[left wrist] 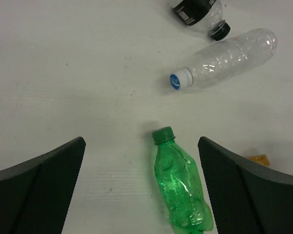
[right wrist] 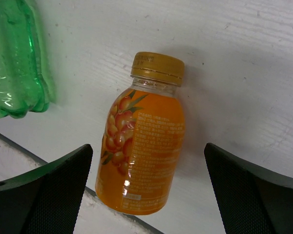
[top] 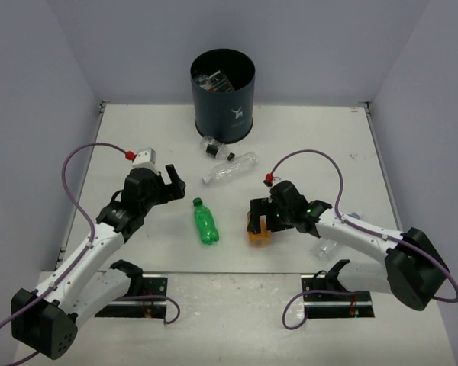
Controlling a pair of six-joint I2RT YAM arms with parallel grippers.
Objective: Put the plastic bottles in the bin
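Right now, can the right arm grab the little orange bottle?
Probably yes. The right gripper hangs open over the orange bottle, which lies between its fingers, and nothing blocks it.

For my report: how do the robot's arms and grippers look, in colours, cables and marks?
Both arms are white with black joints. A purple cable with a red plug loops along each. The left gripper and right gripper are black, their fingers finely dotted. A small green light glows on the right arm.
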